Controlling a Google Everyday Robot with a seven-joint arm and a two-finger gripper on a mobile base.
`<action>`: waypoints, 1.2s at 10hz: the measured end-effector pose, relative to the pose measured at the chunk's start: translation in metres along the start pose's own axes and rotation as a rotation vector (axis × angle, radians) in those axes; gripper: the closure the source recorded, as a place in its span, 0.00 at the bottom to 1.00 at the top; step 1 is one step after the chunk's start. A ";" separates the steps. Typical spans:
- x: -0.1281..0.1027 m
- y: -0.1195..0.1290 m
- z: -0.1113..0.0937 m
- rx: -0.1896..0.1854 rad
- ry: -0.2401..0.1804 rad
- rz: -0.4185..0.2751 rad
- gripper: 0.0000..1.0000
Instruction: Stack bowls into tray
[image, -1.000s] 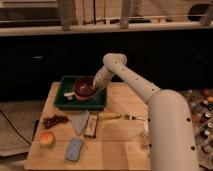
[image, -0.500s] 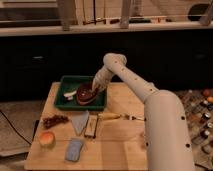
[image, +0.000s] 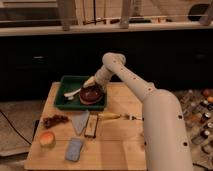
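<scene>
Tray (image: 62, 94): one dark green tray at the bench's back left; it is where the bowls end up.
Bowls (image: 91, 95): two, stacked as one maroon-and-red pile in the tray's right half, apparently just placed.
End effector (image: 91, 82): directly above the stack, at the arm's tip, spread fully open, gripping nothing.
Bench (image: 125, 145): one wooden top carrying everything.

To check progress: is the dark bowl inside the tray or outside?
Inside. The dark bowl sits within the green tray, at its right side, with the gripper just above.
</scene>
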 end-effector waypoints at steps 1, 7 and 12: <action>0.001 -0.004 -0.005 -0.002 0.010 -0.011 0.20; 0.009 -0.036 -0.044 -0.007 0.102 -0.063 0.20; 0.020 -0.045 -0.056 -0.027 0.165 -0.055 0.20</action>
